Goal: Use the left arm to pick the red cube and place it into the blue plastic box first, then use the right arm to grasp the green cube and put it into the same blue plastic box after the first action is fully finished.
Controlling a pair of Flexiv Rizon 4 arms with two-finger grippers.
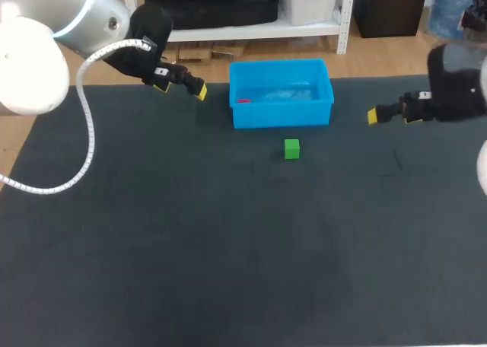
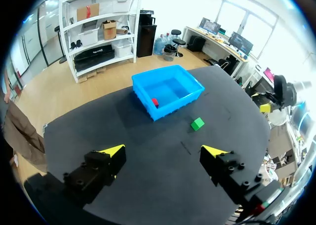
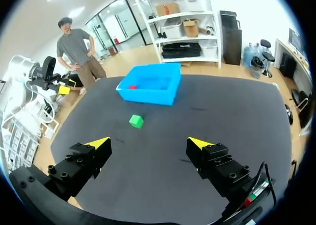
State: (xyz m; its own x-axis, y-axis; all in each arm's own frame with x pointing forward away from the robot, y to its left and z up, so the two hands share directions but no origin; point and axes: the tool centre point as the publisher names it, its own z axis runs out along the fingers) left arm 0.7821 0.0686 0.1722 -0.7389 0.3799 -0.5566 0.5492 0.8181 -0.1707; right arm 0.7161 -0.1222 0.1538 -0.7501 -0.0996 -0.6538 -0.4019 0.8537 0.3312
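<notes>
Red cube (image 1: 243, 100) lies in box (image 1: 281, 116), upper centre of head frame; green cube (image 1: 292, 149) on worktop (image 1: 152, 248) just below. Left tool (image 2: 163, 151) and right tool (image 3: 149, 145) both released, empty. Risk: right tool clips box wall or shoves green cube away.

The dark tabletop (image 1: 152, 248) carries a blue plastic box (image 1: 281, 115), which stands between the left jaws and the right jaws, well apart from each. A green cube (image 1: 292, 149) lies near the box without touching it, ahead of both jaws.
</notes>
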